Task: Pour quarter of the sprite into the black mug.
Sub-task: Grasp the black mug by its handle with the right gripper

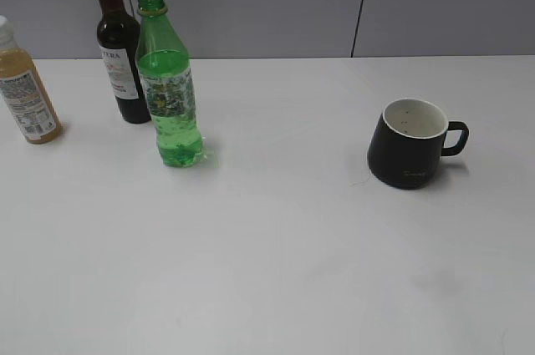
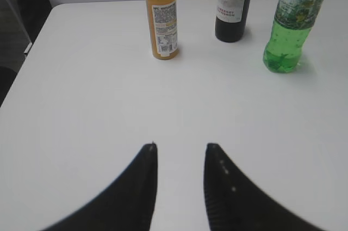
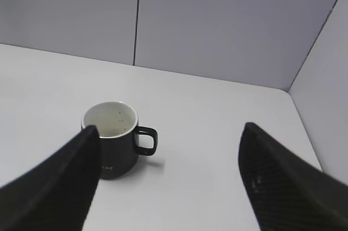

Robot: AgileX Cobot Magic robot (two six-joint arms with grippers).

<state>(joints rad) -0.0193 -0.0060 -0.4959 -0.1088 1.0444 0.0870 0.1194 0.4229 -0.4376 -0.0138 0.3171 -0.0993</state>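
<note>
The sprite [image 1: 170, 88], a tall green uncapped bottle with a patterned label, stands upright at the left of the white table [image 1: 276, 246]. It also shows in the left wrist view [image 2: 293, 22] at the far right. The black mug [image 1: 411, 144] with a white inside stands upright at the right, handle pointing right; it shows in the right wrist view [image 3: 111, 145]. My left gripper [image 2: 181, 147] is open and empty, well short of the bottles. My right gripper [image 3: 169, 128] is wide open and empty, with the mug just beyond its left finger. Neither gripper shows in the exterior view.
A dark wine bottle with a red top [image 1: 118, 46] stands just behind and left of the sprite. An orange-juice bottle with a white cap [image 1: 25, 88] stands at the far left edge. A grey panelled wall [image 1: 334, 4] bounds the back of the table.
</note>
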